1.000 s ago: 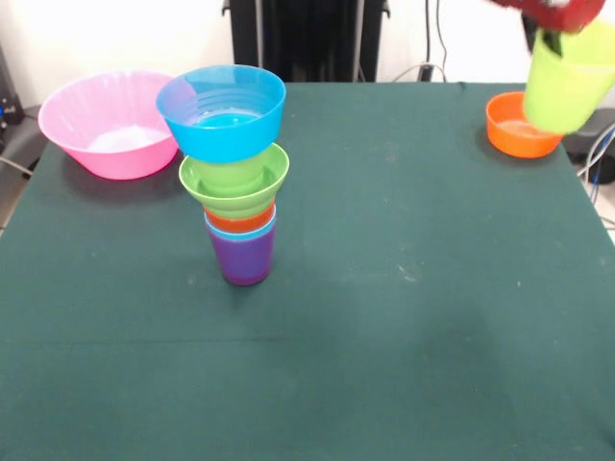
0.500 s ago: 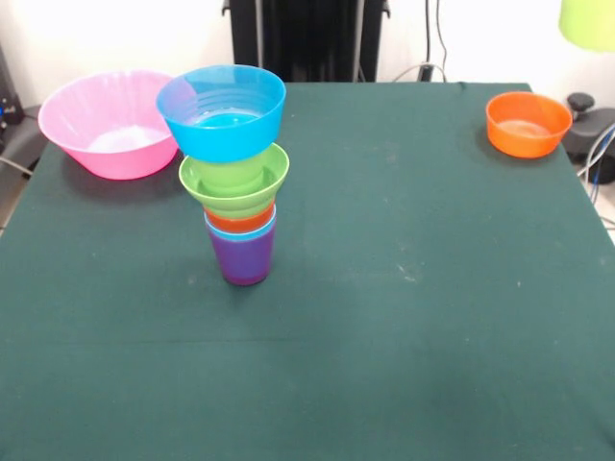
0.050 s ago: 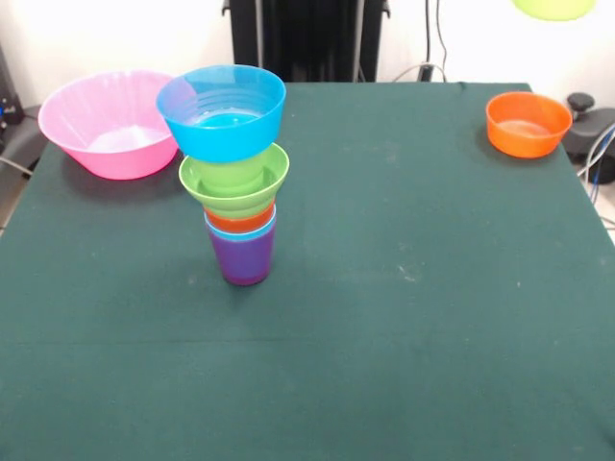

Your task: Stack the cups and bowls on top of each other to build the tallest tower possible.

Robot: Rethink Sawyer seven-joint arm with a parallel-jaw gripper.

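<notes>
No brand, label or readable writing on anything in view.

Cut off at the top edge, right of centre: only the rounded bottom of a yellow-green cup (image 3: 553, 8), hanging well above the table (image 3: 404, 327). The gripper is pinching that cup.

Left of centre on the table: the tower (image 3: 235, 173), upright, a nested stack of smooth glossy plastic. At the base, a purple cup (image 3: 242, 257), tapered, narrow end down on the cloth. Inside it, just the rim of a light blue cup (image 3: 240, 231), and above that a thin band of an orange cup (image 3: 238, 220); the rest of both hidden in the nesting. Next up, a ridged green bowl (image 3: 234, 182), wide and flaring, with what looks like another green piece inside, hard to make out. On top, a blue bowl (image 3: 222, 110), round, slightly off to the left of the stack's axis, faint rings on its inner wall.

At the far left corner: a large translucent pink bowl (image 3: 108, 122), partly overhanging the table's edge, its right rim hidden behind the blue bowl.

At the far right corner: a small orange bowl (image 3: 527, 123), well apart from the tower.

Table covered in dark green cloth, matte, faintly scuffed with pale marks near the middle.
</notes>
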